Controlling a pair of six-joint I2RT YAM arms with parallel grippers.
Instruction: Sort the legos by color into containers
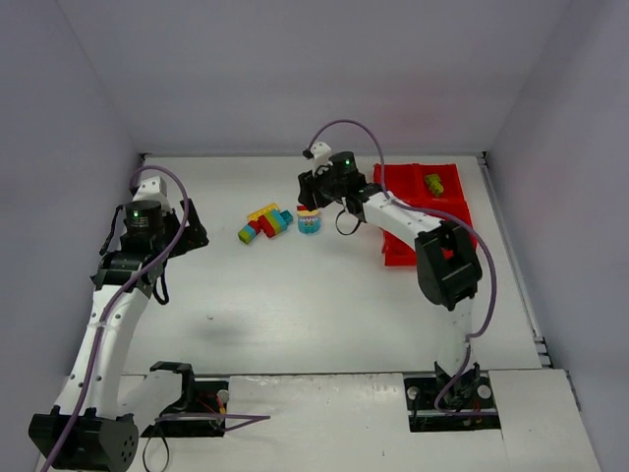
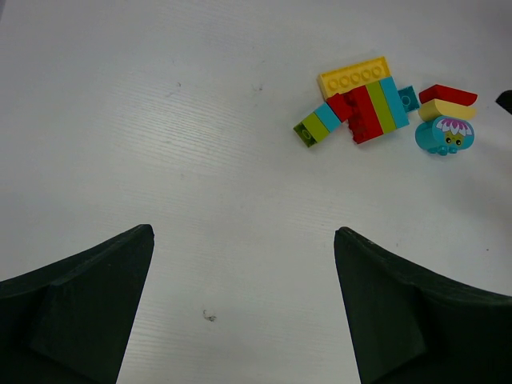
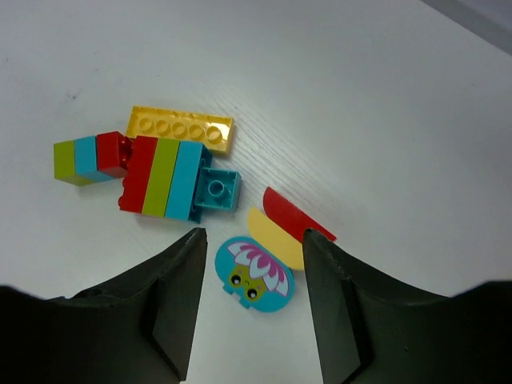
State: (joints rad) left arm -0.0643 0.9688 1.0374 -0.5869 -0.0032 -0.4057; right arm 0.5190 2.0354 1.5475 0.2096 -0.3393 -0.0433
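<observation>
Flanking the flower-printed teal lego (image 3: 256, 276), the right hand (image 3: 252, 234) stands apart; left hand (image 2: 244, 230) wide apart.

The white table (image 1: 324, 315) carries clustered legos (image 1: 263, 223) and a red tray (image 1: 398, 256).

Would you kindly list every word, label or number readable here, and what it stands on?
None can be read in any view.
The teal brick bears only a printed flower and face, no letters.
Any stud marks on the yellow plate are too blurred to read.
</observation>
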